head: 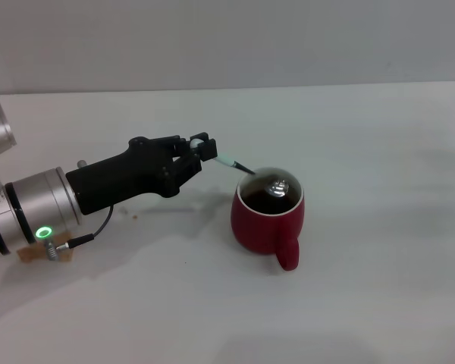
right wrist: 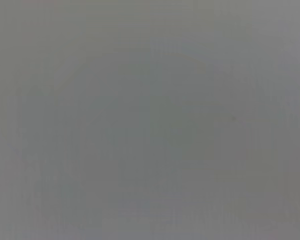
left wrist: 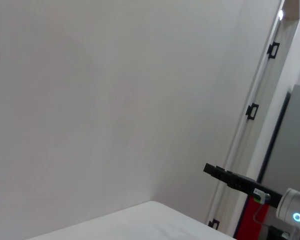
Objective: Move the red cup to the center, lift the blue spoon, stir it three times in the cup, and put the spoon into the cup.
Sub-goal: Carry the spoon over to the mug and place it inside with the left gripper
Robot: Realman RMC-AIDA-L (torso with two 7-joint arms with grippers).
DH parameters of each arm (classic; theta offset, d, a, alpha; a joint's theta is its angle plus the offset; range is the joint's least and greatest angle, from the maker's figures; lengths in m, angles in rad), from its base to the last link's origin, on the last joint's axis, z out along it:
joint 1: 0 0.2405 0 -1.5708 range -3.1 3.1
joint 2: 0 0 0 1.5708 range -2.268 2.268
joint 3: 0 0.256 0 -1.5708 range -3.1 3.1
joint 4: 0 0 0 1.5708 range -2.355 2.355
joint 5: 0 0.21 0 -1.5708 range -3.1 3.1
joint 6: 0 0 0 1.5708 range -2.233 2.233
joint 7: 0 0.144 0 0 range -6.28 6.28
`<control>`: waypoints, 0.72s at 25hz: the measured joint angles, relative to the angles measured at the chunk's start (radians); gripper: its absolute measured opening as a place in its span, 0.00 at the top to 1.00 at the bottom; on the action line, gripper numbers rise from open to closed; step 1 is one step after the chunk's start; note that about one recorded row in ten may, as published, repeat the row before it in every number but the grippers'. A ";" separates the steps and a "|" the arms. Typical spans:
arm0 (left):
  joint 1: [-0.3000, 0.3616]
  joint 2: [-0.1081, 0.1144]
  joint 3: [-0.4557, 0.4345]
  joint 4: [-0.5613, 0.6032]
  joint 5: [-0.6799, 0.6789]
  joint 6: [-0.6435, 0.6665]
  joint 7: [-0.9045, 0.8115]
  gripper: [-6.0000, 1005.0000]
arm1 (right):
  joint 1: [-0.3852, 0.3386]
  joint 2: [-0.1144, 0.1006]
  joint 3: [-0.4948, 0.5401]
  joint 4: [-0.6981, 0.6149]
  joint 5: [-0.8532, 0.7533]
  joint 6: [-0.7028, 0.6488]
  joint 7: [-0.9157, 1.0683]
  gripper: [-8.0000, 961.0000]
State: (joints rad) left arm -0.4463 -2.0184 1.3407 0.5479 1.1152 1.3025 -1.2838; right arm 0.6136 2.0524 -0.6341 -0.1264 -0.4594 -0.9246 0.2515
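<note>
Head view shows the left gripper (head: 199, 149) clamped on the blue spoon (head: 246, 171) handle, its bowl dipped inside the red cup (head: 268, 216) near mid-worktop (head: 379, 288), just right of the gripper. Stirring seems underway; next comes releasing the spoon so it rests against the rim. Right gripper is out of sight.

A: Cup (head: 267, 218)?
B: On the table (head: 379, 152), near its middle, handle toward the robot.
A: Spoon (head: 243, 168)?
B: Bowl end inside the cup, leaning over the rim to the robot's left, handle end clamped in the left tool (head: 200, 148).
A: Left tool's place?
B: Left of the cup, above the table.
A: Anything else?
B: A small block (head: 32, 253) at the table's left, under the left arm.
</note>
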 joint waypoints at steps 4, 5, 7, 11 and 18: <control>-0.003 -0.001 -0.004 0.000 0.029 -0.002 0.000 0.85 | 0.002 0.000 0.001 0.003 0.000 0.000 0.000 0.38; -0.006 -0.002 -0.004 0.000 0.035 -0.006 0.000 0.85 | 0.004 -0.002 0.002 0.005 -0.001 0.000 0.000 0.38; -0.011 -0.005 -0.003 0.000 0.045 -0.016 0.000 0.85 | 0.007 -0.004 0.003 0.010 -0.001 0.000 0.000 0.38; -0.021 -0.011 -0.001 -0.001 0.064 -0.036 0.000 0.85 | 0.011 -0.007 0.002 0.014 -0.003 0.000 0.000 0.38; -0.035 -0.018 0.005 -0.001 0.087 -0.051 -0.013 0.85 | 0.012 -0.007 0.004 0.019 -0.003 0.000 0.000 0.38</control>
State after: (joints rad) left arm -0.4815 -2.0367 1.3456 0.5466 1.2023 1.2514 -1.2964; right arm 0.6260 2.0451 -0.6305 -0.1072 -0.4621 -0.9249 0.2515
